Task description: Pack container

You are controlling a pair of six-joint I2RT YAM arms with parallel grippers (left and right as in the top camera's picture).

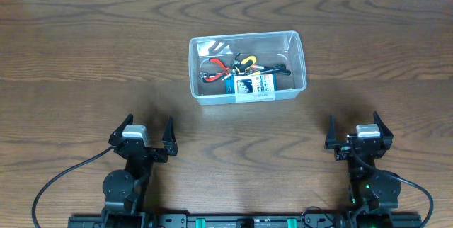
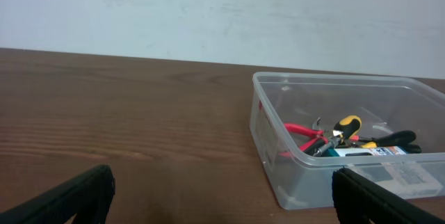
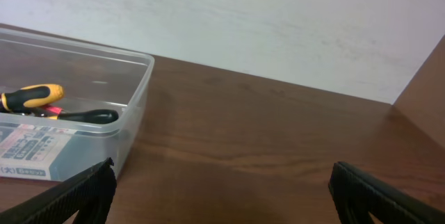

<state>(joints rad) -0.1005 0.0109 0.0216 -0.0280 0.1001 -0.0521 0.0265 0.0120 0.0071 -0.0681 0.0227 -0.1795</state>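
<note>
Container [image 1: 248,37]: upright, mouth up, mid-worktop [image 1: 85,58]; long axis parallel to the far edge.
Contents: red-handled pliers [image 1: 218,65], yellow-black tool [image 1: 245,61], labelled box [image 1: 253,84].
Left end effector [image 1: 149,120]: near edge, spread wide, holding nothing.
Right end effector [image 1: 354,118]: near edge, spread wide, holding nothing.

container [image 1: 245,37] clear | pliers [image 2: 300,129] red | tool [image 2: 345,123] yellow-black | table [image 1: 85,58] brown woodgrain

The container [image 2: 277,170] on the table [image 2: 125,113] holds red-handled pliers [image 2: 304,131] and a yellow-black tool [image 2: 345,124].
</note>
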